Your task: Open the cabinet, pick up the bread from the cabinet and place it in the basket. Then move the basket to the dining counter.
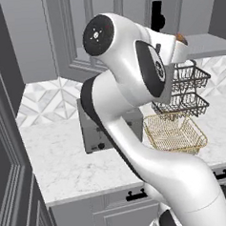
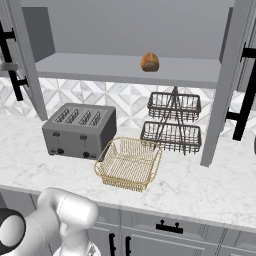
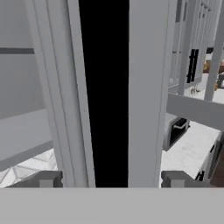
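In the hand view my gripper (image 3: 111, 180) is open, its fingertips (image 3: 49, 179) wide apart on either side of a long black bar handle (image 3: 104, 96) of the cabinet, without touching it. The grey cabinet (image 2: 130, 67) stands with both doors swung out. The bread (image 2: 149, 62), a small golden-brown roll, lies on its shelf and peeks past the arm as the bread (image 1: 180, 37). The golden wire basket (image 2: 129, 163) sits empty on the marble worktop below the shelf, seen also as the basket (image 1: 176, 132).
A grey toaster (image 2: 80, 131) stands left of the basket. A dark two-tier wire rack (image 2: 173, 122) stands behind it. The right door (image 2: 224, 85) hangs out over the worktop with its black handle (image 2: 247, 90). Drawers with short black handles (image 2: 168, 228) run along the front.
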